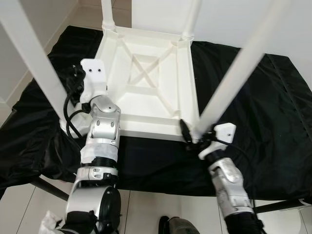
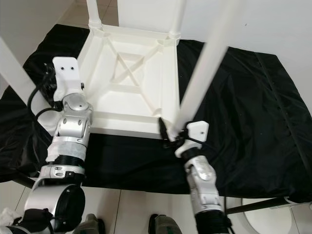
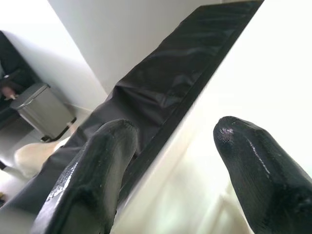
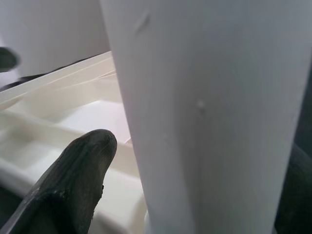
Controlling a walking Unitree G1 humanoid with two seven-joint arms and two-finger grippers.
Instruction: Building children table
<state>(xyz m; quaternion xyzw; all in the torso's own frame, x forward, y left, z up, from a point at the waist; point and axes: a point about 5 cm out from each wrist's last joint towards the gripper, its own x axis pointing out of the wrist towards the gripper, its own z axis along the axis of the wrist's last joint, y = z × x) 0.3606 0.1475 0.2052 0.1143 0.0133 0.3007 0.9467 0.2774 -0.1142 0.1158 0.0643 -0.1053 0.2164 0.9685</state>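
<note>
White upturned table (image 1: pixel 146 83) carries four legs; right gripper (image 1: pixel 192 136) fingers stand open around one leg (image 1: pixel 234 73), left gripper (image 3: pixel 170 161) fingers spread.

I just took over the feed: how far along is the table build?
All four legs stand in the upturned tabletop on the black cloth. The right gripper is around the near-right leg at its base; the left gripper straddles the near-left edge. Left: checking legs, turning the table upright.

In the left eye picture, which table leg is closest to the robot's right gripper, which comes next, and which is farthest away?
From the right gripper:
1. Near right leg, between its fingers.
2. Far right leg, at the back corner on the same side.
3. Far left leg, at the opposite back corner.
</note>
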